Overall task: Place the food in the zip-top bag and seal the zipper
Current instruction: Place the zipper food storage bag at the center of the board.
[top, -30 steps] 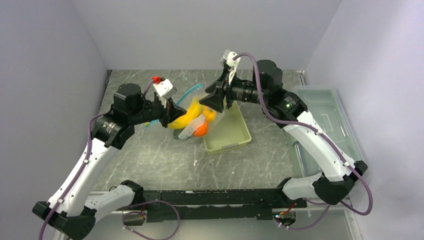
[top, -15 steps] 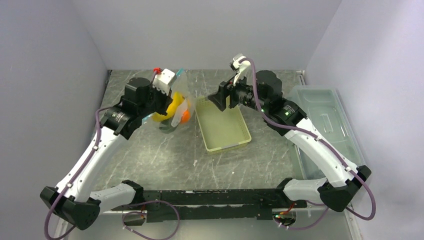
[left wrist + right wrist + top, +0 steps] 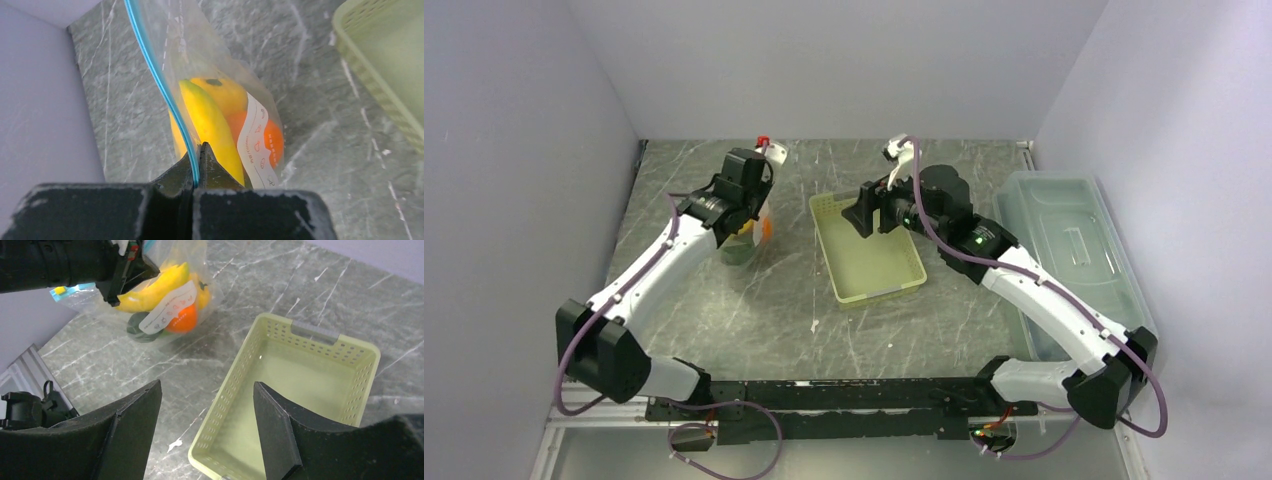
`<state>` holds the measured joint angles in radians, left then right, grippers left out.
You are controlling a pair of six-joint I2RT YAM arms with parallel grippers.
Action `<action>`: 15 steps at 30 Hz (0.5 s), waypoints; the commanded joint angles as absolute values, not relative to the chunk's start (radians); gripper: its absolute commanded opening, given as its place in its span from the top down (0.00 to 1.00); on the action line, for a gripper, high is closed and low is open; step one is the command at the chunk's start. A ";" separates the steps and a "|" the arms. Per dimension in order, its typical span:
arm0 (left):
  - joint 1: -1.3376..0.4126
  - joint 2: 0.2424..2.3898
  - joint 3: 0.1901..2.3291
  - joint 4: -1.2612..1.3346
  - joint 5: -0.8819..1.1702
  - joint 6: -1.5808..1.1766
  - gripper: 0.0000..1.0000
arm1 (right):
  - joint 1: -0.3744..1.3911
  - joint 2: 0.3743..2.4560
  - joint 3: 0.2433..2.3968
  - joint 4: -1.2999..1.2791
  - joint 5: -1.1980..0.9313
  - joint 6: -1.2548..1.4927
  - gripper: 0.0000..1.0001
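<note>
Table of grey-green marbled stone fills the floor of the white-walled cell. At its right edge lies a large clear lidded box. Near the middle stands a pale yellow-green perforated basket, its long side running near to far. Left of the basket, apart from it, the zip-top bag hangs from the left gripper; whether its bottom touches the table cannot be told. Inside it sits the food: yellow bananas, a yellow-orange pepper behind them, an orange-red round one to the right, and a dark green ball lowest. The light-blue zipper runs up the bag's left edge, and the left gripper is clenched on that strip. The right gripper hovers over the basket's far end, released, grasping nothing.
</note>
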<state>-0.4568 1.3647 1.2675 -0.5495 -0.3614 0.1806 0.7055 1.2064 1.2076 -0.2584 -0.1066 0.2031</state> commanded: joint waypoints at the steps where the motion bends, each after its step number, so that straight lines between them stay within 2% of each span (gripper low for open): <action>1: -0.461 1.389 1.269 -0.474 -0.478 0.219 1.00 | 0.701 1.166 1.163 -0.152 -0.103 0.262 0.29; 9: -0.566 1.479 1.235 -0.476 -0.590 0.239 1.00 | 0.699 1.092 1.089 -0.140 -0.088 0.261 0.28; 15: -0.668 1.568 1.252 -0.594 -0.636 0.139 1.00 | 0.696 1.040 1.048 -0.140 -0.079 0.261 0.28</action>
